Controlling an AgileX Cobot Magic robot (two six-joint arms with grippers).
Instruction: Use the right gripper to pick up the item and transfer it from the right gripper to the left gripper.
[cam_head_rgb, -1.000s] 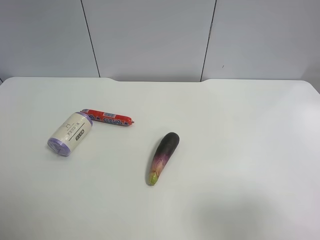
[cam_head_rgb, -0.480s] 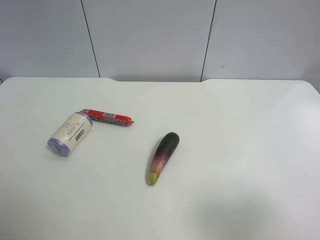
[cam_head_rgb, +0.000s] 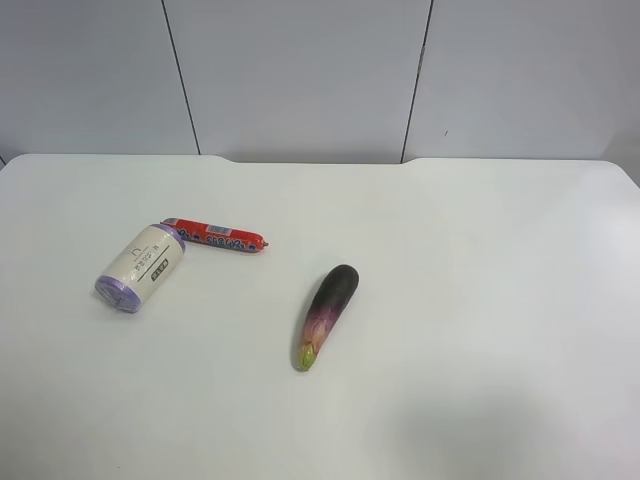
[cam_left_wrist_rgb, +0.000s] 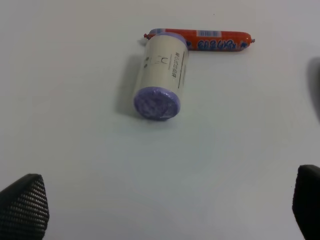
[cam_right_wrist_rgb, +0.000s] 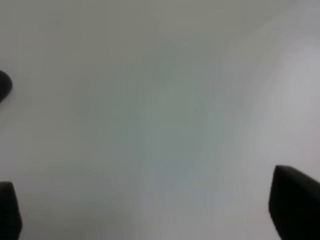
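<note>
The item (cam_head_rgb: 141, 267), a short roll with purple ends and a cream wrapper, lies on its side at the left of the white table (cam_head_rgb: 480, 250). It also shows in the left wrist view (cam_left_wrist_rgb: 161, 76), one purple end facing the camera. My left gripper (cam_left_wrist_rgb: 165, 210) is open and empty, hanging some way back from the roll. My right gripper (cam_right_wrist_rgb: 150, 207) is open and empty over bare white table. Neither arm shows in the exterior high view.
A red sausage stick (cam_head_rgb: 214, 235) lies touching the roll's far end and also shows in the left wrist view (cam_left_wrist_rgb: 210, 39). A dark purple eggplant (cam_head_rgb: 326, 313) lies near the table's middle. Grey wall panels (cam_head_rgb: 300, 70) stand behind the table.
</note>
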